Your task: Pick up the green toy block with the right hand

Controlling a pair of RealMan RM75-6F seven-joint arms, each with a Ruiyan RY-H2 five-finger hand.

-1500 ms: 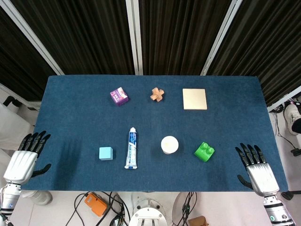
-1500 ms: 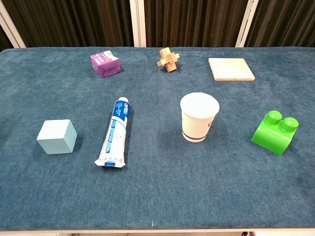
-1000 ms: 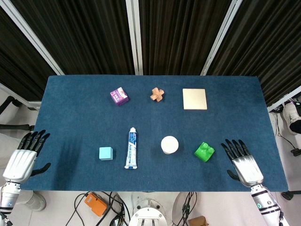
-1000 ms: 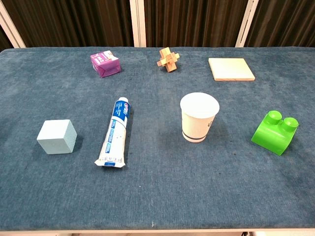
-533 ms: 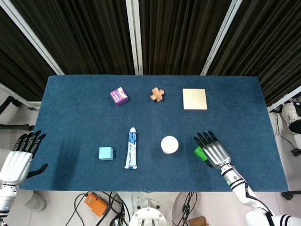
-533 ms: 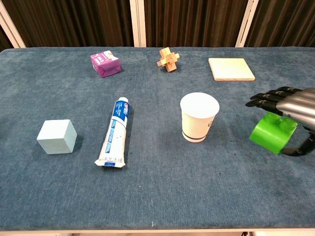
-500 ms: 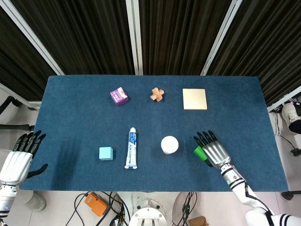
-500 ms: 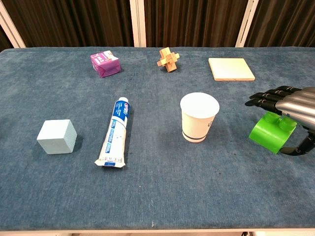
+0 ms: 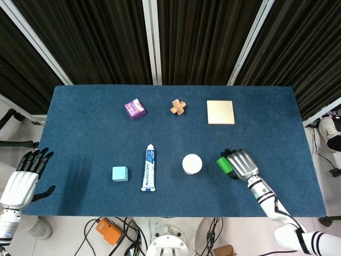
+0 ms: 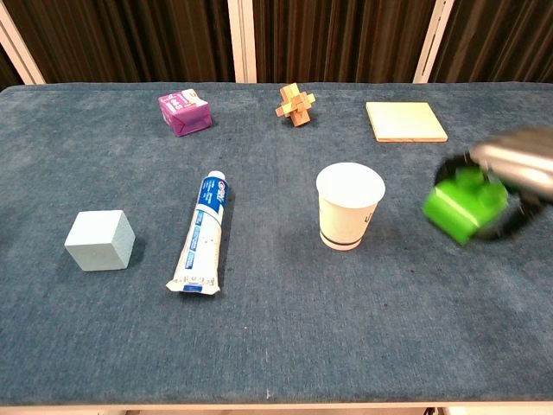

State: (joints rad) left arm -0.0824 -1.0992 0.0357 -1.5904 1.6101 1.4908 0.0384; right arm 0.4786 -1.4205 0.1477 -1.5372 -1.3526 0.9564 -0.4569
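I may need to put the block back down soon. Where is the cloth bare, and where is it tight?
Bare: the right end beyond the right hand, and the near strip below the toothpaste and cup. Tight: between the cup and the green block.

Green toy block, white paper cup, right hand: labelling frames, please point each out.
green toy block [image 10: 460,206], chest view, front face
white paper cup [image 10: 349,207], chest view, side wall
right hand [image 9: 242,164], head view, silver back
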